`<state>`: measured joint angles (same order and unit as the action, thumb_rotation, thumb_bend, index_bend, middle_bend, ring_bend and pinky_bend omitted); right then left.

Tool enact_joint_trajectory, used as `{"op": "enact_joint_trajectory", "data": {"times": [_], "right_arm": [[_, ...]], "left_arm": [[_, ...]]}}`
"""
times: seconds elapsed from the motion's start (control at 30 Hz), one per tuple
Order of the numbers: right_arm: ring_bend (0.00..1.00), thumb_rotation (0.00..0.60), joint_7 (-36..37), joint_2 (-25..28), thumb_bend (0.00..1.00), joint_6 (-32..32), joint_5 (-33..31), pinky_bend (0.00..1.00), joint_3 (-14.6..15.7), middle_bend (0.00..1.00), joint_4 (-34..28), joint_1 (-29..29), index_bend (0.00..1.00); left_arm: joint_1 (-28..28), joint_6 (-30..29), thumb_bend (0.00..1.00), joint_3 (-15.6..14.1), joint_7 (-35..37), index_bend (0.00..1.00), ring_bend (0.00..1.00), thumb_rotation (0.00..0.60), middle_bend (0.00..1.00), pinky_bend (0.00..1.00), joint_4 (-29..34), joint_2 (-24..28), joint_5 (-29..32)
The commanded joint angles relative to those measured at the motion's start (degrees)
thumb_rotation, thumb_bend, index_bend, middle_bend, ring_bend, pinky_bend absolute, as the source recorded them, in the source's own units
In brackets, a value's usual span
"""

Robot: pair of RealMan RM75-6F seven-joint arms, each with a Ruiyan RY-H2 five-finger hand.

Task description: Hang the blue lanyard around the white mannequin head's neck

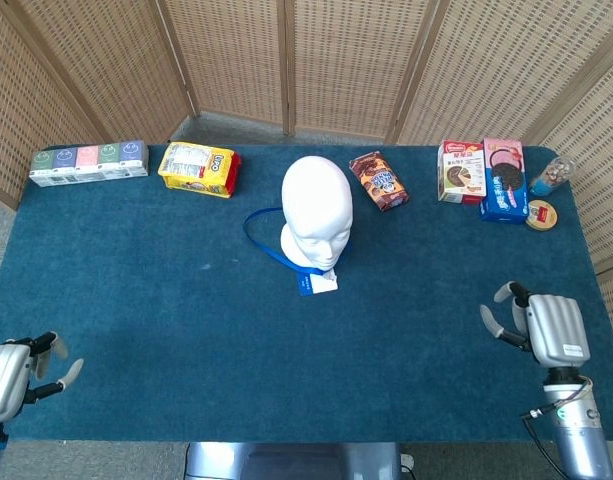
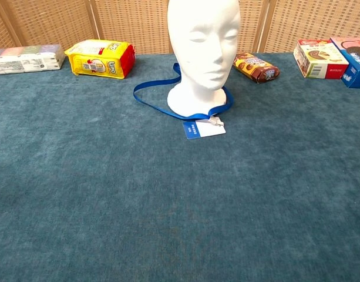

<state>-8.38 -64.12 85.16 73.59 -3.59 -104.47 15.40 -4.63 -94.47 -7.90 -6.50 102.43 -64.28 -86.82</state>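
Note:
The white mannequin head [image 1: 316, 210] [image 2: 203, 53] stands upright at the middle of the blue table. The blue lanyard [image 1: 261, 240] [image 2: 153, 100] loops around the base of its neck and trails to the left on the cloth, with its badge card [image 1: 317, 284] [image 2: 204, 129] lying flat in front. My left hand [image 1: 11, 378] sits at the near left corner, fingers apart, holding nothing. My right hand [image 1: 546, 328] is at the near right edge, also spread and empty. Neither hand shows in the chest view.
Along the back stand a row of small boxes [image 1: 88, 162], a yellow snack pack [image 1: 197, 168], a brown cookie bag [image 1: 378, 180], two biscuit boxes [image 1: 482, 172] and a small jar [image 1: 549, 178]. A wicker screen [image 1: 306, 60] stands behind the table.

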Motion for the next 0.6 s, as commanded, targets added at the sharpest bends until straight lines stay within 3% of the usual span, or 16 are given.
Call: {"op": "enact_joint_trajectory", "data": {"times": [0.03,0.6], "right_arm": [[0.96,0.12,0.08,-0.25,0.39,0.29,0.34,1.0,0.13,0.83,0.46,-0.93,0.48],[0.96,0.122,0.98,-1.81,0.39,0.04,2.4,1.0,-0.66,0.83,1.93,-3.47,0.49]], "left_arm": [[0.88,-0.21,0.28,0.17,0.65,0.57,0.69,0.389,0.81,0.65,-0.45,-0.38,-0.43],[3.6,-0.23,0.28,2.69,1.14,0.57,0.68,0.39,0.81,0.61,1.35,0.78,-0.32]]}}
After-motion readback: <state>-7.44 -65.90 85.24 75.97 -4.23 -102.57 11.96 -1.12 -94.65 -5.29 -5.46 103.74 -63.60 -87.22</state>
